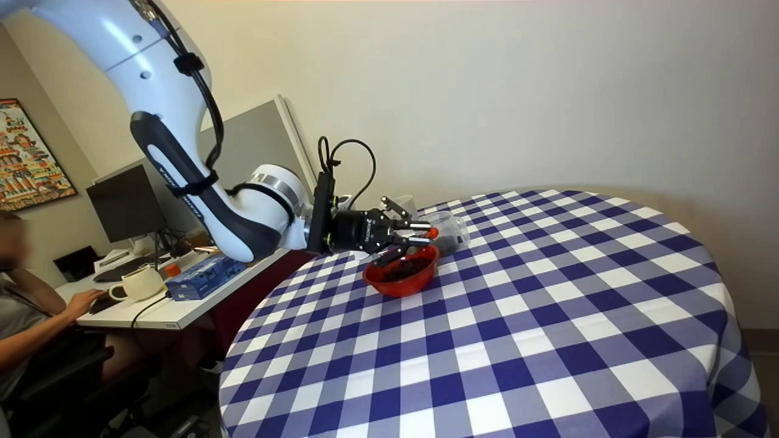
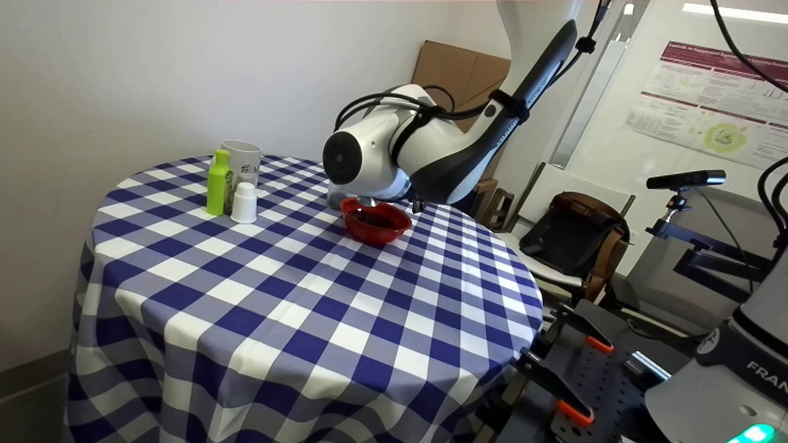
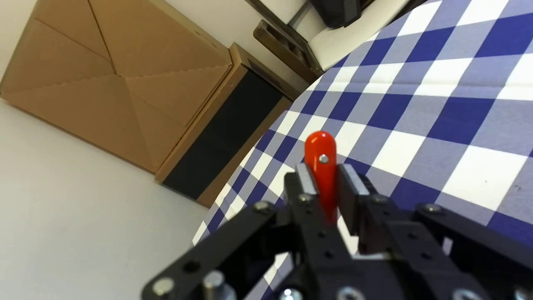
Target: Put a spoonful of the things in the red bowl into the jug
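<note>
The red bowl (image 1: 401, 285) stands on the checked table and holds small dark things (image 1: 409, 267). The bowl also shows in an exterior view (image 2: 373, 234). A clear jug (image 1: 451, 226) is just behind the bowl, with something dark in or behind its lower part. The jug is mostly hidden by the arm in an exterior view (image 2: 335, 195). My gripper (image 1: 426, 233) is level, over or just behind the bowl's rim. In the wrist view my gripper (image 3: 327, 179) is shut on the red handle of a spoon (image 3: 320, 146). The spoon's scoop is hidden.
A green bottle (image 2: 217, 184), a small white bottle (image 2: 245, 204) and a white mug (image 2: 241, 161) stand together on the table. Cardboard boxes (image 3: 137, 83) are beyond the table edge. A person (image 1: 36, 316) sits at a desk off to the side.
</note>
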